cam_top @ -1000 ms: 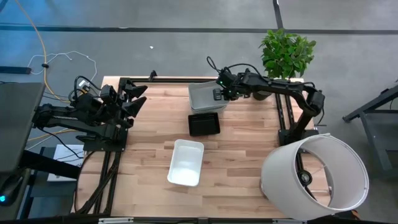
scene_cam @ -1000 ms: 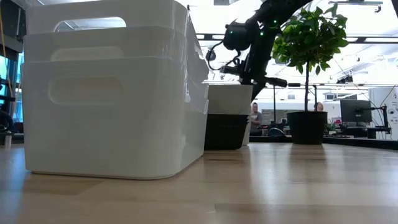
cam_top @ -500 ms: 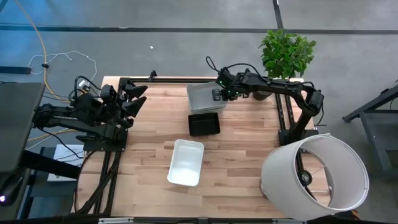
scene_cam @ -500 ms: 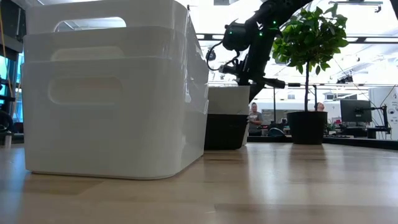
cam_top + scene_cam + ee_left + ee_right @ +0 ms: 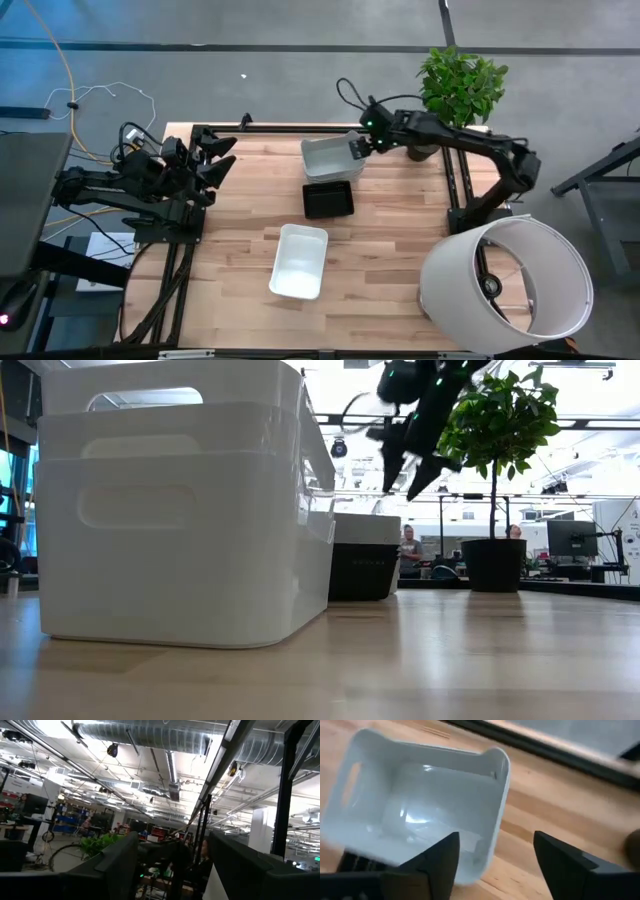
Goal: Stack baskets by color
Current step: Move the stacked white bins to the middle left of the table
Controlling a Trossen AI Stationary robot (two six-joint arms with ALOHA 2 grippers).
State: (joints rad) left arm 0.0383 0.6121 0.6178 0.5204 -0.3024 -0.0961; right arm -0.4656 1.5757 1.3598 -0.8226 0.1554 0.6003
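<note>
A: Item one, the baskets. Where do they stand?

B: Three lots on the wooden counter [image 5: 390, 250]. White basket stack [image 5: 298, 260] near the middle front; the low view shows it as nested layers [image 5: 180, 510]. Black basket [image 5: 328, 199] beyond it, toward the far edge. Translucent grey basket [image 5: 330, 158] just behind the black one, at the far side, and overlapping its far edge in the high view. In the low view the pale grey one shows behind and above the black one [image 5: 365, 570].

A: Item two, the right gripper?

B: Right gripper [image 5: 358, 146] hangs over the right-hand end of the grey basket, raised above it. The right wrist view looks down past both dark fingers [image 5: 440, 860] into the basket's open inside [image 5: 420, 820]. The jaws are spread wide and hold nothing. In the low view it shows high up [image 5: 410, 460], clear of the basket tops.

A: Item three, the left gripper?

B: Left gripper [image 5: 222, 157] sits at the left edge of the counter, by its mount, well apart from every basket. Jaws wide apart, nothing between them; its wrist view shows the room and its ceiling past its fingers [image 5: 120, 865].

A: Other stock?

B: Potted plant [image 5: 460, 85] at the far right corner. Large white lampshade [image 5: 510, 275] at the near right corner.
</note>
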